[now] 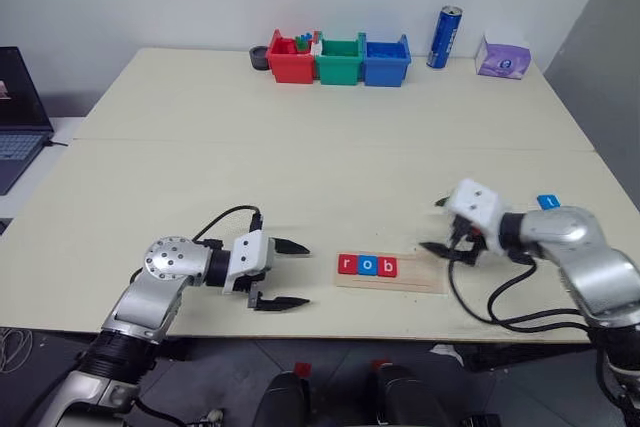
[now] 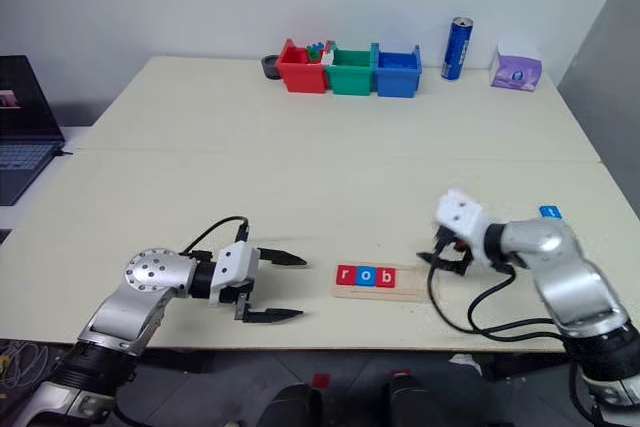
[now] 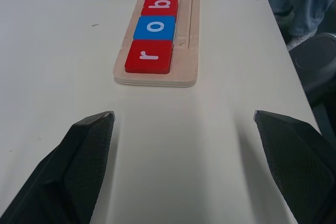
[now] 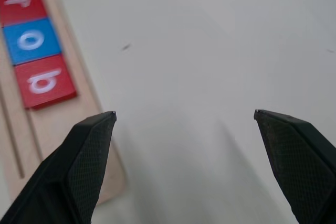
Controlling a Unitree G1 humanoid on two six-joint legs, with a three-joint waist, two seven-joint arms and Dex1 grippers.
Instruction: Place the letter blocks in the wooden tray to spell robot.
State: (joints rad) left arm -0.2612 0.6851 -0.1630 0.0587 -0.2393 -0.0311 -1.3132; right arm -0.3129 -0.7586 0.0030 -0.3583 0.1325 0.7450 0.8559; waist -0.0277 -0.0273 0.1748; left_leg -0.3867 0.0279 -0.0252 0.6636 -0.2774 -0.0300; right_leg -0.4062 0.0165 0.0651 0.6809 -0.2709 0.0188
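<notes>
The wooden tray point(image 1: 415, 278) lies near the table's front edge, between my two grippers. In its left part sit three letter blocks side by side: a red r point(image 1: 347, 265), a blue o point(image 1: 367, 266) and a red b point(image 1: 387, 267); the tray's right part is bare. Another blue block point(image 1: 547, 202) lies on the table beyond my right forearm, its letter too small to read. My left gripper point(image 1: 303, 274) is open just left of the tray and points at it. My right gripper point(image 1: 438, 232) hovers open over the tray's right end, holding nothing.
Red point(image 1: 291, 61), green point(image 1: 340, 61) and blue point(image 1: 386, 62) bins stand in a row at the table's far edge, with a blue can point(image 1: 444, 37) and a purple pack point(image 1: 503, 57) to their right. A laptop point(image 1: 18, 117) sits at the far left.
</notes>
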